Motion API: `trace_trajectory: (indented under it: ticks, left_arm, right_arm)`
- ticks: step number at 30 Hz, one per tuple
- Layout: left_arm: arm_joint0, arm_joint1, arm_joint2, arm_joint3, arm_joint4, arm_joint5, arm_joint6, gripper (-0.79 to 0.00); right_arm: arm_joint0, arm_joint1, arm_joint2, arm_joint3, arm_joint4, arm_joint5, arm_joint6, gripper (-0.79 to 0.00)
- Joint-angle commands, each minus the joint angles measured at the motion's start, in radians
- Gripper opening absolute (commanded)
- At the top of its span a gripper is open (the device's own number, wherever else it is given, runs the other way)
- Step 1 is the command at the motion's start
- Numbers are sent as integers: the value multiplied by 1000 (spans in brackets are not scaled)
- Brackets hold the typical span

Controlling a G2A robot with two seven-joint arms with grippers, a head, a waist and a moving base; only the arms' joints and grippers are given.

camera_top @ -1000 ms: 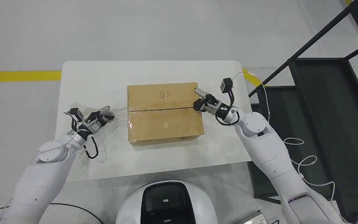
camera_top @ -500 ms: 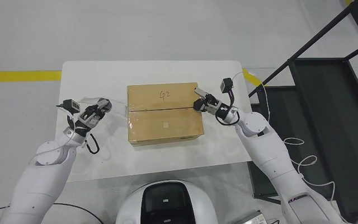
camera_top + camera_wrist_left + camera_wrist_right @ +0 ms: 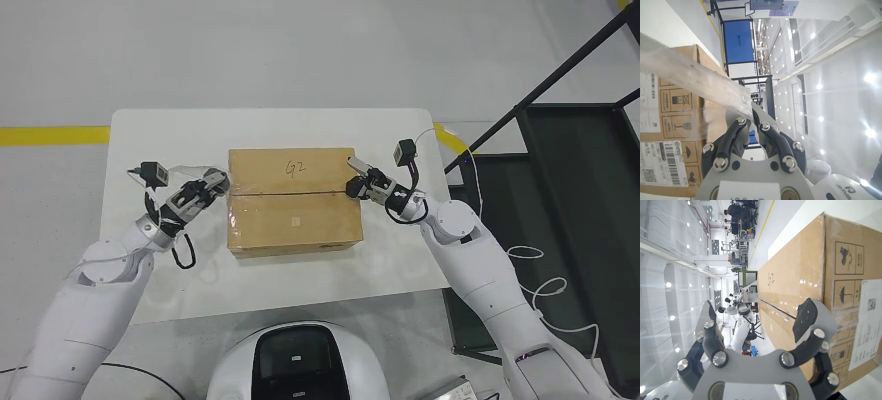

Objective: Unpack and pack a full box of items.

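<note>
My white table (image 3: 150, 285) holds the brown box (image 3: 293, 205) in the middle, shut top facing up, its long side running left to right. My right hand (image 3: 352, 174) sits spread apart at its right end. My left hand (image 3: 212, 183) is pinched tight on a strip of clear tape (image 3: 696, 75) by the left end.
</note>
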Motion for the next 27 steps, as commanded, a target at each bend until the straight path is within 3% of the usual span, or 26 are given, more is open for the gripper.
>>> trace_trajectory:
  ticks: [1,26,27]
  left_arm:
    - [-14,-5,16,2,17,10,-5,-785]
    - [-122,-45,132,17,329,104,-73,-785]
    - [-125,-46,136,16,344,107,-71,-659]
  right_arm:
    - [0,0,0,0,0,0,0,0]
    - [0,0,0,0,0,0,0,0]
    - [0,0,0,0,0,0,0,0]
